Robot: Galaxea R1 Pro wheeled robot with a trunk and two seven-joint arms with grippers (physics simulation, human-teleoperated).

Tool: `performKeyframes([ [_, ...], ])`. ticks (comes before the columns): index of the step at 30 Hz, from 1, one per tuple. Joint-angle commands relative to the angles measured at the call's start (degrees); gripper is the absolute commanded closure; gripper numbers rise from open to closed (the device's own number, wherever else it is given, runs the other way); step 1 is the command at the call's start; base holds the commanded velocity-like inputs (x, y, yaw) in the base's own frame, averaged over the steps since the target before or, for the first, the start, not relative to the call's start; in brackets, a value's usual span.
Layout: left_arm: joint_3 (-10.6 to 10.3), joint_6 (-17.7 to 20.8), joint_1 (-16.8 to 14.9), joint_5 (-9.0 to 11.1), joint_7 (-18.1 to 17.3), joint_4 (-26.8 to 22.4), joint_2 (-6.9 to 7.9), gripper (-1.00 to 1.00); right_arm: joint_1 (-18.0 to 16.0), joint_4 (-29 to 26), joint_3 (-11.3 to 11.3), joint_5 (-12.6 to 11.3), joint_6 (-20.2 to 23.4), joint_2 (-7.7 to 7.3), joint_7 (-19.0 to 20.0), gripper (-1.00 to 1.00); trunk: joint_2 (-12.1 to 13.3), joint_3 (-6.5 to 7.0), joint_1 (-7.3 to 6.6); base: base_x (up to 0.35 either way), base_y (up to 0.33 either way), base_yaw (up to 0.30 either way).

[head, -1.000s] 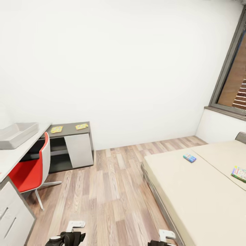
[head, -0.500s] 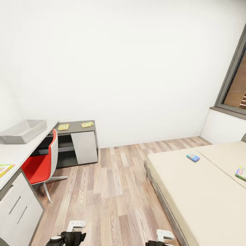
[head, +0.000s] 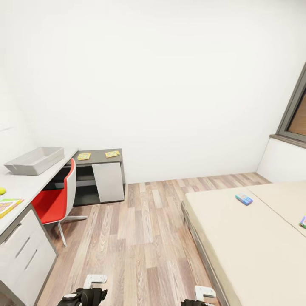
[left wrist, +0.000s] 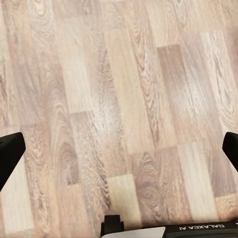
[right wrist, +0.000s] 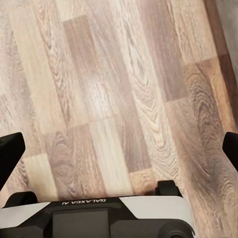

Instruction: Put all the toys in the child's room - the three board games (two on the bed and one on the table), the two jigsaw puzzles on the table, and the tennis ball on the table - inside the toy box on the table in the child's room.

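Hanging low over the wood-plank floor [left wrist: 124, 99], the left gripper [left wrist: 119, 153] and the right gripper [right wrist: 119, 153] both have their fingers spread wide with nothing between them. "GALAXEA" can be read on each wrist housing.

Far left, the toy box [head: 36, 160] sits on the table [head: 25, 187], with two jigsaw puzzles [head: 84, 156] on the dark corner section beyond it. A teal board game [head: 244, 199] lies on the bed [head: 246, 238] at right.

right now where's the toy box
In the head view, the toy box sits at far left on the white table, beyond the red chair, left of the two puzzles.
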Motion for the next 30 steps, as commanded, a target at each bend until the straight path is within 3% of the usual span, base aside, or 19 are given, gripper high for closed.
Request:
performKeyframes([
  [1, 0.0, 0.4, 0.0, 0.0, -0.2, -0.1, 0.01, -1.00, 0.0, -0.1, -0.1, -0.5, 0.3, 0.04, -0.2, -1.00, -0.1, -0.13, 0.04, 0.000, -0.076, 0.047],
  [12, 0.0, 0.4, 0.0, 0.0, -0.2, -0.1, -0.03, -1.00, 0.0, -0.1, -0.1, -0.5, 0.2, 0.26, -0.3, -1.00, -0.1, -0.37, 0.04, 0.000, -0.176, 0.100],
  [30, 0.0, 0.4, 0.0, 0.0, -0.2, -0.1, -0.05, -1.00, 0.0, -0.1, -0.1, -0.4, 0.2, 0.39, -0.3, -1.00, -0.1, -0.57, 0.04, -0.066, -0.016, 0.076],
])
